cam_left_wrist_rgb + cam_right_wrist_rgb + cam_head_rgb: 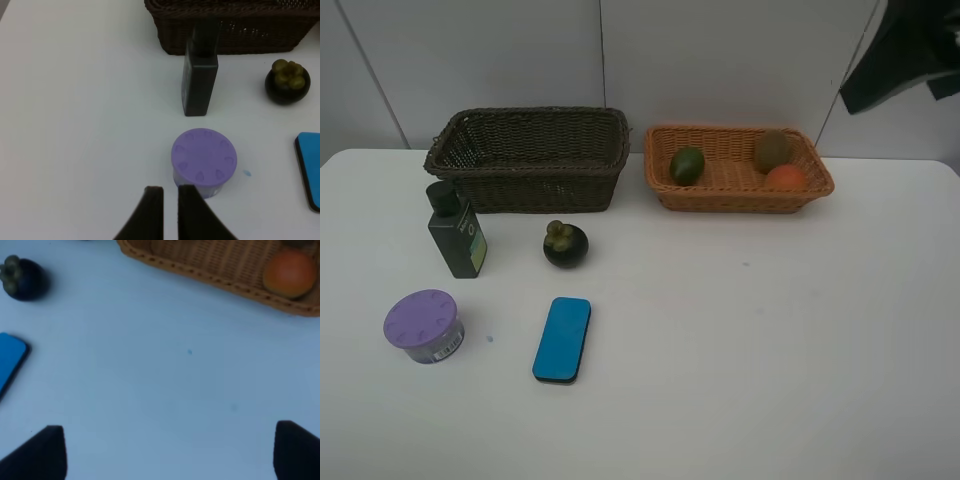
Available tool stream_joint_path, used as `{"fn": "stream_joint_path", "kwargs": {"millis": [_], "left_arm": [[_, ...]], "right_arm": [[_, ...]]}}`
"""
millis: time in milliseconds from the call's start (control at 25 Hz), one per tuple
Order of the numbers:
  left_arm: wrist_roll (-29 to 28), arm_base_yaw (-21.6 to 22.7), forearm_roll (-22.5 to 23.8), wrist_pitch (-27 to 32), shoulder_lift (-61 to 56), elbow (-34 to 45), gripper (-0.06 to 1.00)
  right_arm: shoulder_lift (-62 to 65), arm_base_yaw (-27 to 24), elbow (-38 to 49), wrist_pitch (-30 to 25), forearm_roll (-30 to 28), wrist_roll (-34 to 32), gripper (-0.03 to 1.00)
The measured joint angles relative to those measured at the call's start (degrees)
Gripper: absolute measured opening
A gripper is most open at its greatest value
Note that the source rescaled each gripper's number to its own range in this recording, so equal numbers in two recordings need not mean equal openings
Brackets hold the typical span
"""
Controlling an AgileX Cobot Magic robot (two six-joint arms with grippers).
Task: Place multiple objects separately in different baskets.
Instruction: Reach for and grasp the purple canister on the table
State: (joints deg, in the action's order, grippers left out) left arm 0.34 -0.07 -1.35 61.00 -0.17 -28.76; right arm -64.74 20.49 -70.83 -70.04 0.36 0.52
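The white table bears a dark basket, a tan basket, bottle, mangosteen, purple-lidded tub and blue eraser

No legible text anywhere, dark green bottle left of centre carries a yellow-green label with marks too small to read, purple-lidded tub at lower left bears a white barcode-like strip on its side, characters blurred
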Motion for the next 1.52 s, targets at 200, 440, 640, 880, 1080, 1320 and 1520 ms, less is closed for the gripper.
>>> {"fn": "stream_joint_path", "kwargs": {"millis": [200, 440, 640, 880, 1080, 1320, 1520], "left_arm": [[0.0, 0.0, 0.0, 0.0, 0.0, 0.0, 0.0], [0.0, 0.0, 0.0, 0.0, 0.0, 0.0, 0.0], [-0.3, 0.0, 0.0, 0.0, 0.0, 0.0, 0.0], [0.0, 0.0, 0.0, 0.0, 0.0, 0.0, 0.0], [-0.3, 0.0, 0.0, 0.0, 0.0, 0.0, 0.0], [-0.3, 0.0, 0.0, 0.0, 0.0, 0.0, 0.0], [0.0, 0.0, 0.0, 0.0, 0.0, 0.0, 0.0]], "right_arm": [[11.8, 0.0, 10.0, -0.1, 1.5, 1.6, 1.0], [24.5, 0.0, 19.2, -0.2, 2.2, 4.8, 1.0], [36.8, 0.1, 26.3, -0.2, 2.8, 5.1, 1.0], [49.0, -6.1, 33.3, -0.2, 3.4, 5.2, 1.0], [53.9, -13.2, 34.8, -0.2, 4.5, 5.2, 1.0], [56.3, -19.1, 35.2, 2.4, 4.4, 5.3, 1.0], [58.1, -21.5, 39.1, 8.4, 4.4, 5.3, 1.0]]}}
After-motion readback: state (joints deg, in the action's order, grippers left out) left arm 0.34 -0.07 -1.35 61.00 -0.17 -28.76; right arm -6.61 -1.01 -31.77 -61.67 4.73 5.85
